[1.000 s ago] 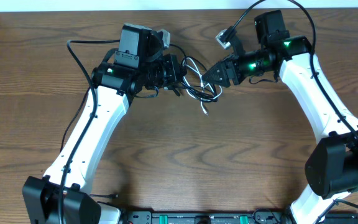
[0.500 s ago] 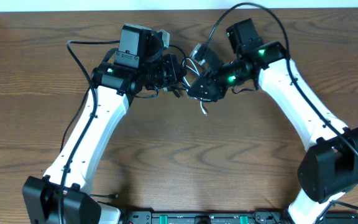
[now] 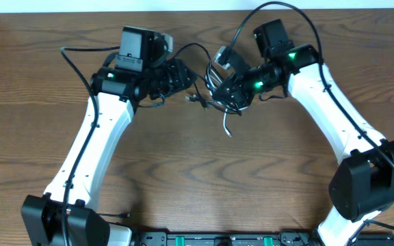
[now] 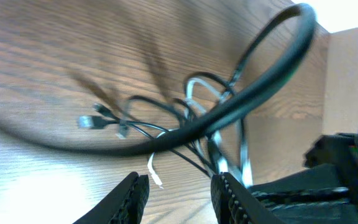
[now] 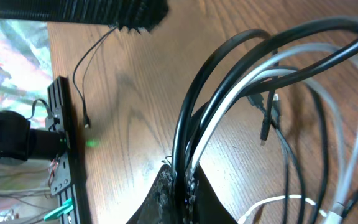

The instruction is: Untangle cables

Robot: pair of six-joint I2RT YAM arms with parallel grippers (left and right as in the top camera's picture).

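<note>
Where the right hand (image 5: pixel 180 178) clamps, the cables (image 5: pixel 191 127) bunch.

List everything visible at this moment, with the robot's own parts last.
white cable: one, white, tangled between the arms, loose end trailing toward the near edge
black cable: one, black, tangled with the white cable
table: one, brown wood, under everything
rail: one, black with green parts, at the near table edge
left arm: one, white and black, left jaws open and empty
right arm: one, white and black, right jaws shut on black cable and white cable
</note>
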